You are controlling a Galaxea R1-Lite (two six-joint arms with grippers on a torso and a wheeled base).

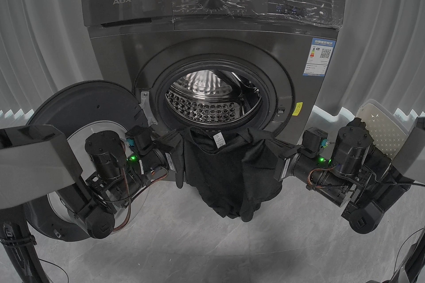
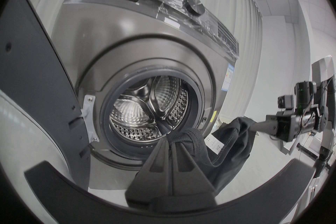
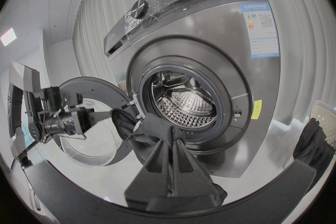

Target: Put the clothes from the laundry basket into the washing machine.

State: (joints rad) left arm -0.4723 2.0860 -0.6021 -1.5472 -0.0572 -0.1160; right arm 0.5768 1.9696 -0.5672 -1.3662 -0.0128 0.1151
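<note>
A black garment (image 1: 226,173) with a white label hangs stretched between my two grippers, just below the open mouth of the grey washing machine (image 1: 212,45). My left gripper (image 1: 173,147) is shut on its left edge, and my right gripper (image 1: 275,154) is shut on its right edge. The steel drum (image 1: 208,98) behind it holds nothing I can see. In the left wrist view the gripper (image 2: 170,146) pinches the cloth (image 2: 224,151) in front of the drum (image 2: 150,109). In the right wrist view the gripper (image 3: 171,142) pinches the garment (image 3: 154,130).
The round door (image 1: 84,120) stands swung open to the left, behind my left arm. A white laundry basket (image 1: 383,127) sits on the floor at the right with dark clothes (image 3: 313,146) hanging over its rim. A curtain lines the wall behind the machine.
</note>
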